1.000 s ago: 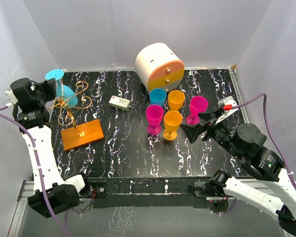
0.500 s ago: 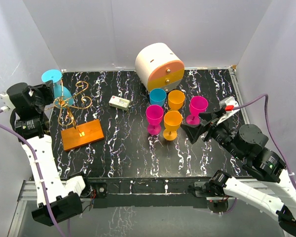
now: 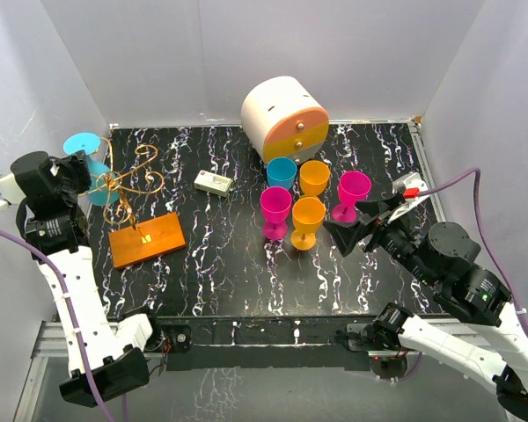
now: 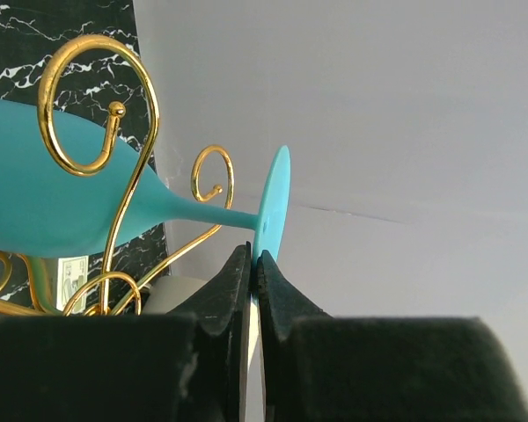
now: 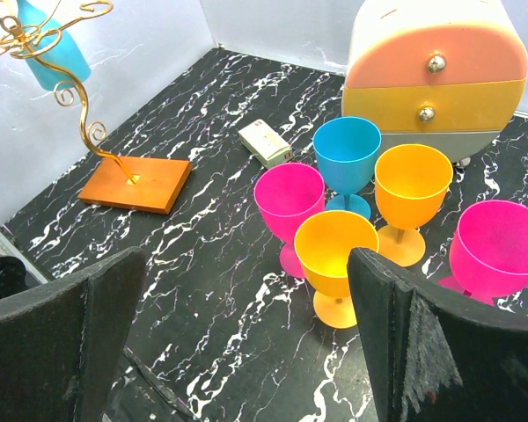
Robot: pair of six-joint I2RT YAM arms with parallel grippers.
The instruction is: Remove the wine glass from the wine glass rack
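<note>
Pinching the foot rim of the teal wine glass (image 4: 44,202), my left gripper (image 4: 253,260) is clamped nearly flat on it. The glass hangs upside down among the golden hooks of the wine glass rack (image 3: 147,238). My right gripper (image 3: 352,221) gapes wide, holding nothing, beside the cups (image 5: 334,246).

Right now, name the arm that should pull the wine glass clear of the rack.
Left. The left pincer is shut on the foot of the turquoise wine glass, at the golden hooks of the rack. The right pincer hangs open and empty across the table, beside the standing cups.
</note>
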